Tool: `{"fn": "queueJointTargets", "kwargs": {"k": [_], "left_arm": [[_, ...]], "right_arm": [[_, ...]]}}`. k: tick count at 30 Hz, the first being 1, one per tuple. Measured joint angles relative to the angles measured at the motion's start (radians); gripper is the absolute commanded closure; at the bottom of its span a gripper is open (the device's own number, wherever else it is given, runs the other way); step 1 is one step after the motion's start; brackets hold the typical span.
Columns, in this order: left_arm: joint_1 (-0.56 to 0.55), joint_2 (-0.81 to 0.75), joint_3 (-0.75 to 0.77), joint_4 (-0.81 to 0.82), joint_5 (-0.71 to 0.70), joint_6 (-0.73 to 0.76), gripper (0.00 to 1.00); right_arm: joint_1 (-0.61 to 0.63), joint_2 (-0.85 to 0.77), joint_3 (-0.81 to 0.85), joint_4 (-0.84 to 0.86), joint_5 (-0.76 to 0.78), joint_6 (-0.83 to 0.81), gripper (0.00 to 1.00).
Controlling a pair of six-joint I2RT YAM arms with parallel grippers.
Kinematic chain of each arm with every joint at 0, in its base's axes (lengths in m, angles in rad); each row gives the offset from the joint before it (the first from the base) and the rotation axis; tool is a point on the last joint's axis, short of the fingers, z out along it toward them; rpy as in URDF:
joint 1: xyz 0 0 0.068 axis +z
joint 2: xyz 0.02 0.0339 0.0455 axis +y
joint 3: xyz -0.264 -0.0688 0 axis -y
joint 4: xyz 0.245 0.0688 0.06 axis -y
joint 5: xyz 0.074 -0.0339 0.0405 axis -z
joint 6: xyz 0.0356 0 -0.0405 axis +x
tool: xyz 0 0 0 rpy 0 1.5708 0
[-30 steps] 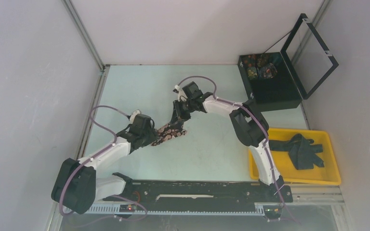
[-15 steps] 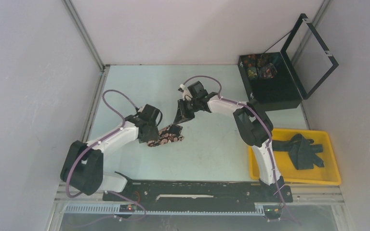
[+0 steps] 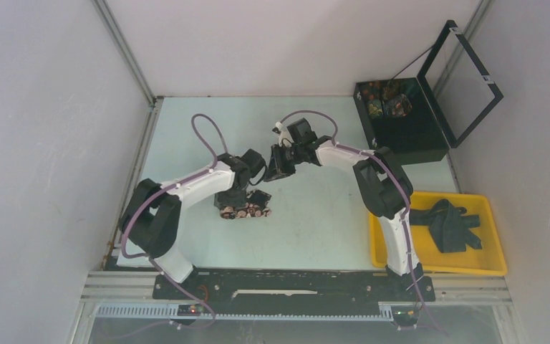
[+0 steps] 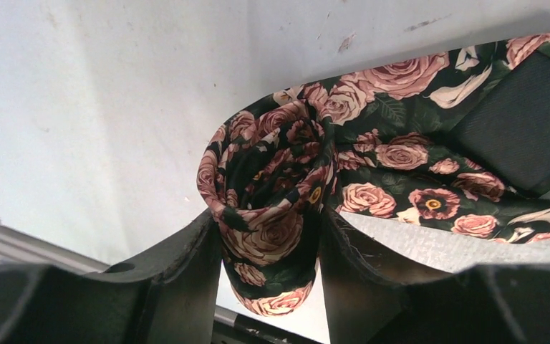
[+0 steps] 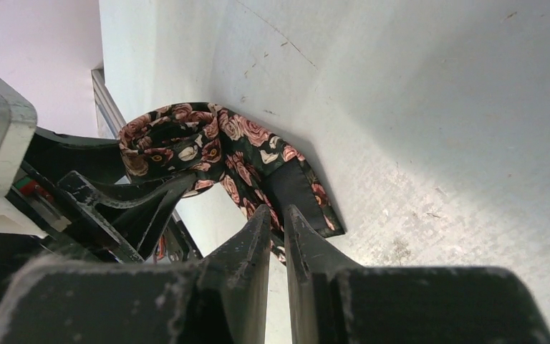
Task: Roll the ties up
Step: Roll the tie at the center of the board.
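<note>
The left jaws pinch the half-rolled black rose-patterned fabric tie (image 4: 265, 179) and have turned in place. The right jaws, nearly pressed together, have stayed shut. One end still needs rolling.

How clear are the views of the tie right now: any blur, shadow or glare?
Left wrist: the black rose-patterned fabric tie is sharp and evenly lit, the left tool dark and soft. Right wrist: the right tool is blurred, the tie shaded. Top external: no glare, tie tiny.
</note>
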Motion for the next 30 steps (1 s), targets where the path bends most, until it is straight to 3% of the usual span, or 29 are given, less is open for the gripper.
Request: {"fn": "queueJointTargets", "kwargs": {"k": [11,30], "left_arm": [[-0.079,0.185,0.204,-0.204,-0.100,0.000,0.48],[-0.142,0.377,0.309,-0.313,-0.187,-0.015,0.48]], "right_arm": [[-0.032,-0.019,-0.061,0.040,-0.025,0.015,0.85],[-0.119,-0.098,-0.156,0.076,-0.060,0.019,0.85]]}}
